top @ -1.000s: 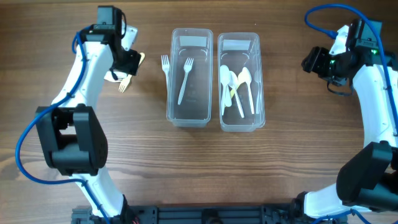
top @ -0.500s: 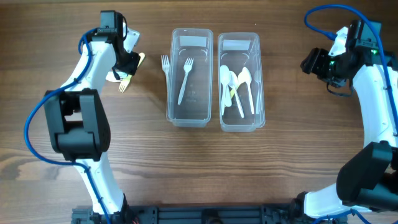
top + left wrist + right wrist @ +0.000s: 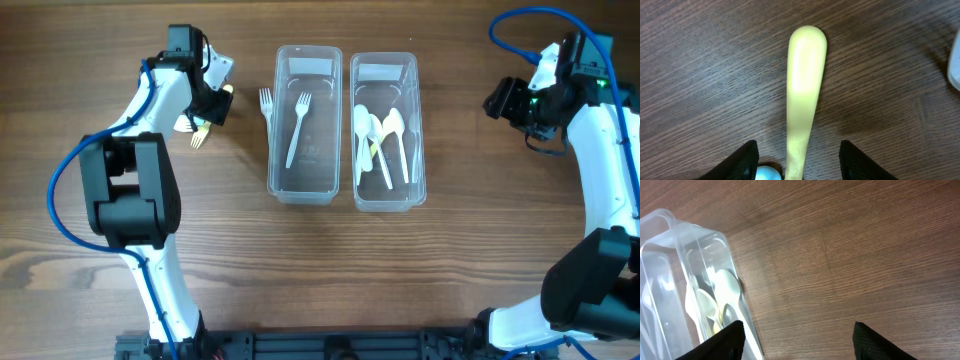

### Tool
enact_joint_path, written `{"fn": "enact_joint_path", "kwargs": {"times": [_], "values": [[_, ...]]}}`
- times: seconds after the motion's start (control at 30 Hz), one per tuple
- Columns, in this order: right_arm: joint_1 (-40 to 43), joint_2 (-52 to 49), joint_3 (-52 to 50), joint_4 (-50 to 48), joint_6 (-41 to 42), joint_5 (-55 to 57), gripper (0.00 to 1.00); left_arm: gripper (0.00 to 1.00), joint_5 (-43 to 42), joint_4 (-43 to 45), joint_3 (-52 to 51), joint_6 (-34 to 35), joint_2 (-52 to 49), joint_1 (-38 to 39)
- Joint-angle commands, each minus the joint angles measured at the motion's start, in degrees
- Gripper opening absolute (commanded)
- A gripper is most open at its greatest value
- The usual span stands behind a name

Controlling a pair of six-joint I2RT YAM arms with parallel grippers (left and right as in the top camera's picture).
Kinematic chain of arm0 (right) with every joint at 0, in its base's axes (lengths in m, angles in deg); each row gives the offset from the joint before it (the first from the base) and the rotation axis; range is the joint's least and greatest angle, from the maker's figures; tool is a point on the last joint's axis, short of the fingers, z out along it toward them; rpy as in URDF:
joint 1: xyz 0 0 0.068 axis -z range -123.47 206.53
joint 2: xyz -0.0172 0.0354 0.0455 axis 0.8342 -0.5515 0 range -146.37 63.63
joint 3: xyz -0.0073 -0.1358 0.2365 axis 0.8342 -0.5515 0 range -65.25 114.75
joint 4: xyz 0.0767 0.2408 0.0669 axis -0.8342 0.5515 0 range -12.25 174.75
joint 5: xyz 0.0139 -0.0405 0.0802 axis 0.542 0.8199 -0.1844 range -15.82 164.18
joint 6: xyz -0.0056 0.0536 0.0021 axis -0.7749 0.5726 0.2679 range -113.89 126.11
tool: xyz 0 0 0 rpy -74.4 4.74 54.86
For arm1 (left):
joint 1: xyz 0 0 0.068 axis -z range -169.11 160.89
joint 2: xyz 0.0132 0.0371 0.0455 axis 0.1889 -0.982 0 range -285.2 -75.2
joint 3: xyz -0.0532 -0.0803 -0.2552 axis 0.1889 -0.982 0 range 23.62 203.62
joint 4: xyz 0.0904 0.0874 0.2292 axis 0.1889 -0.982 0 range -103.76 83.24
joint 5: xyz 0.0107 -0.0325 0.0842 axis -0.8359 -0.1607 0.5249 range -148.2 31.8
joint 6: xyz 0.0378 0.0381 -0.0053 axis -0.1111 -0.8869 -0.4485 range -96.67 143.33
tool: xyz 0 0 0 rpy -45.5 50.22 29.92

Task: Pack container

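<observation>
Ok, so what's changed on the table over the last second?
The left tool edged slightly right toward the containers, open and straddling the yellow fork; nothing was grasped or released. The yellow fork, the fork container, the spoon container and the right arm stayed put.

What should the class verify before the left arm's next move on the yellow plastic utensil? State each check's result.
1. Yellow plastic utensil centred between the left gripper's jaws: ok.
2. Jaws open, flanking it: ok.
3. Jaws low enough to grip: cannot tell.
4. Clear plastic fork container has free room: ok.
5. White plastic fork lies outside that container: not ok.
6. Right gripper apart from the clear plastic spoon container: ok.
</observation>
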Motion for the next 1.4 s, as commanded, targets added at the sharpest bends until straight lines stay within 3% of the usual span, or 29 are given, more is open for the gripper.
{"fn": "enact_joint_path", "kwargs": {"times": [0.0,0.2,0.27,0.53,0.73,1.37], "values": [[-0.13,-0.74,-0.20,-0.17,0.72,-0.96,0.69,0.53,-1.53,-1.64,0.83,-0.74,-2.99,0.26],[-0.13,-0.74,-0.20,0.02,0.70,-0.96,0.69,0.46,-1.51,-2.82,0.83,-0.72,-5.11,0.31],[-0.13,-0.74,-0.20,0.04,0.68,-0.96,0.69,0.35,-1.49,-2.93,0.83,-0.72,-5.11,0.31],[-0.13,-0.74,-0.20,0.00,0.68,-0.96,0.69,0.22,-1.49,-5.77,0.85,-0.72,-5.07,0.31],[-0.13,-0.74,-0.20,-0.33,0.68,-0.96,0.69,0.07,-1.49,-9.46,0.85,-0.68,-4.96,0.31],[-0.13,-0.74,-0.20,-0.42,0.68,-0.96,0.69,0.04,-1.49,-9.57,0.85,1.33,8.74,0.92]]}}
